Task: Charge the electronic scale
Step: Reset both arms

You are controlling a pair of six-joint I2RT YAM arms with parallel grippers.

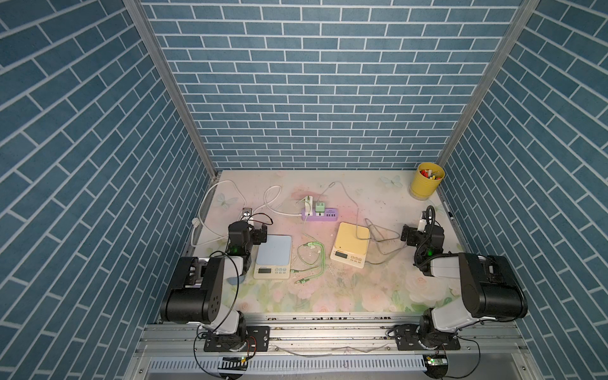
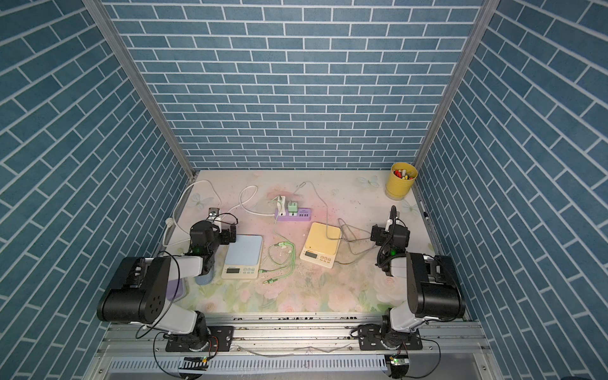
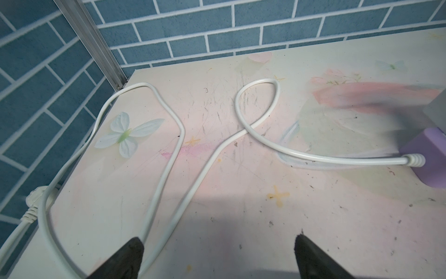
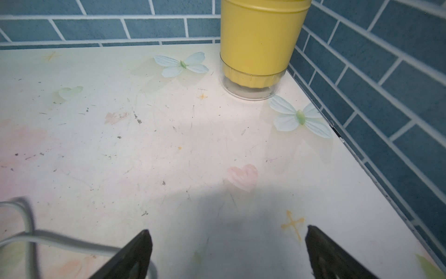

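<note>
Table [image 1: 329, 296] — left scale [image 1: 274, 255] and right scale [image 1: 351, 243] side by side, coiled cable [image 1: 312, 260] between them; power strip [image 1: 319, 215] behind (two chargers [image 1: 319, 207] plugged on it); thin cable [image 1: 357, 230] lying across right scale; cup [image 1: 426, 184] in far right corner.

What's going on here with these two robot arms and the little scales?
Nothing is being handled yet. The left end effector and right end effector are both open and empty. A blue scale and a yellow scale sit near a purple power strip, with a loose green cable coiled between them. A grey cable lies across the yellow scale.
</note>
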